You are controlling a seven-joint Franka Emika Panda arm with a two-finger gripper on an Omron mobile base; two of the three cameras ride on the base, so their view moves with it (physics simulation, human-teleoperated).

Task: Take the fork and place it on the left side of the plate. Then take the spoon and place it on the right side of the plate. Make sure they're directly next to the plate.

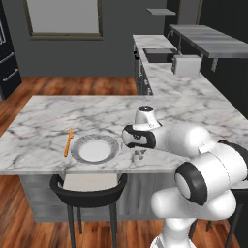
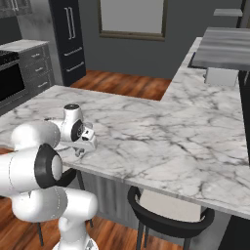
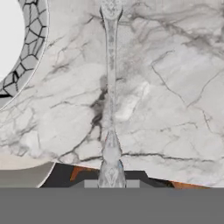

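The plate (image 1: 94,148), grey-rimmed with a white centre, sits near the front edge of the marble counter (image 1: 97,116). Directly left of it lies the orange fork (image 1: 69,142), parallel to its side. My gripper (image 1: 139,155) is low over the counter just right of the plate, shut on the silvery spoon (image 3: 110,87). In the hand view the spoon runs straight up from my gripper (image 3: 111,183), with the plate's rim (image 3: 30,52) a short gap to its left. I cannot tell whether the spoon touches the counter. From the right base view my gripper (image 2: 80,151) is at the counter's near edge.
A black chair (image 1: 87,186) is tucked under the counter below the plate, and another chair (image 2: 171,215) stands further right. A toaster (image 1: 186,64) sits on the far counter run. The counter's front edge (image 3: 131,157) lies close under my hand.
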